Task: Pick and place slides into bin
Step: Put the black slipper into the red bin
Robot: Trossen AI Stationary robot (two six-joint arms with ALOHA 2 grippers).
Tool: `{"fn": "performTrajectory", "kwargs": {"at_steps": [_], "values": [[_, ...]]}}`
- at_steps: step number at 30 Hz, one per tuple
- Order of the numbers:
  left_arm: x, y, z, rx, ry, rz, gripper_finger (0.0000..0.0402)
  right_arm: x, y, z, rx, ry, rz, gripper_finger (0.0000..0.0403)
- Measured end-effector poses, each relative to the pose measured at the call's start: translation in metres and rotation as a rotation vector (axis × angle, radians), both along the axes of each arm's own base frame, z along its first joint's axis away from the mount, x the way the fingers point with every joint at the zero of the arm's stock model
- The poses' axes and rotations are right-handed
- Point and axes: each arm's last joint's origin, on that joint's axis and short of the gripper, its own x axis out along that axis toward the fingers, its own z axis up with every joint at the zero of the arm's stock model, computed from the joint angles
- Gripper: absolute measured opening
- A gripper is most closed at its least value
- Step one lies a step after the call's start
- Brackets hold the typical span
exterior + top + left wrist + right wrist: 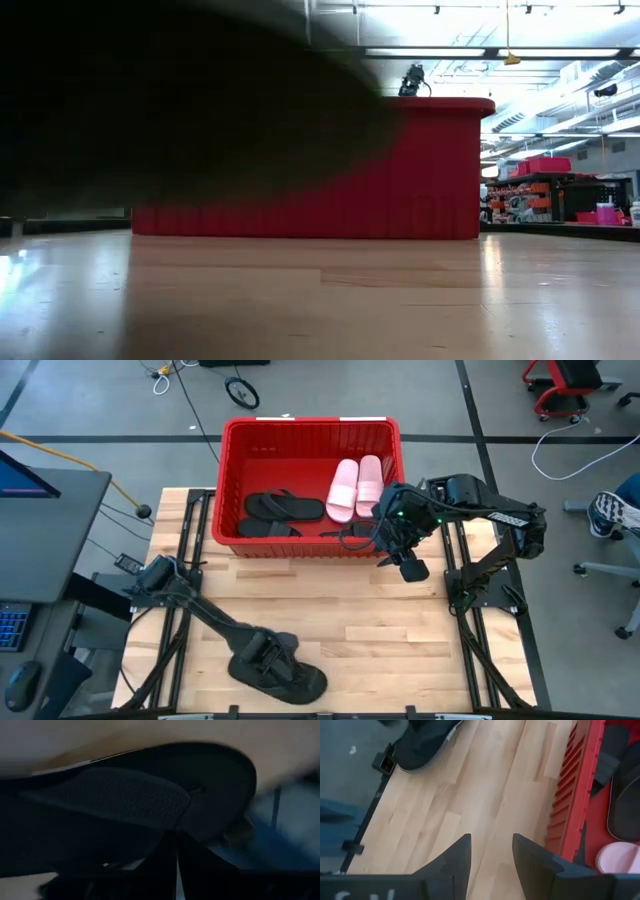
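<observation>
Most of the slides are already in the red bin [232, 480] at the far middle of the table [400, 630]. The two pale pink slides [352, 488] lie side by side toward the bin's right, a pair of black flip-flops [283, 507] sits left of them, and at least one more black slide [352, 531] is tucked along the near wall by the right corner. Exactly how many black ones are in that dark pile I can't tell.

What's left looks like one black slide [290, 675] above the near edge of the table, a bit left of centre. The left gripper [262, 657] is holding it up off the table; the left wrist view is basically filled by the slide's textured strap and sole, and the fingers are closed on it. It's also what's blacking out most of the low view.

The right gripper [491, 851] hangs just outside the bin's near right corner, over bare wood, fingers apart and holding nothing.

So my read: nearly done, one slide to carry across to the bin and drop in.
</observation>
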Motion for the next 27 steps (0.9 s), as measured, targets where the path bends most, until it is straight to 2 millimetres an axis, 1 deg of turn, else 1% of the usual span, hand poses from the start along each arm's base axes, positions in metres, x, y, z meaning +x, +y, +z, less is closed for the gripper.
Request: {"fn": "performTrajectory", "kwargs": {"at_steps": [3,6,10,13,14,17,19,21,24,27], "values": [[0.009,0.004,0.034,0.004,-0.098,-0.319,0.0004,-0.006,0.0,0.0,-0.013,0.024,0.023,0.0149],[0.008,0.011,0.067,0.085,-0.173,-0.563,0.0003,-0.014,0.001,0.004,-0.009,0.02,0.018,0.0149],[-0.007,0.029,0.1,0.165,-0.083,-0.704,0.0003,-0.027,0.001,0.014,0.032,-0.028,-0.023,0.0149],[-0.02,0.042,0.119,0.224,-0.015,-0.794,0.0002,-0.036,0.004,0.025,0.131,-0.094,-0.011,0.0149],[-0.023,0.045,0.124,0.243,-0.003,-0.829,0.0002,-0.038,0.005,0.029,0.171,-0.127,0.002,0.0149],[-0.023,0.05,0.132,0.306,-0.082,-0.986,0.0002,-0.042,0.008,0.043,0.28,-0.253,0.063,0.0149],[-0.023,0.05,0.135,0.366,-0.127,-1.085,0.0002,-0.039,0.008,0.053,0.314,-0.351,0.073,0.0149],[-0.021,0.055,0.137,0.421,-0.141,-1.132,0.0002,-0.034,0.004,0.06,0.332,-0.427,0.046,0.0149],[-0.015,0.064,0.135,0.508,-0.143,-1.178,0.0002,-0.022,-0.007,0.059,0.344,-0.452,-0.015,0.0149],[-0.012,0.072,0.136,0.602,-0.141,-1.239,0.0002,-0.004,-0.027,0.047,0.347,-0.405,-0.111,0.0149]]}}
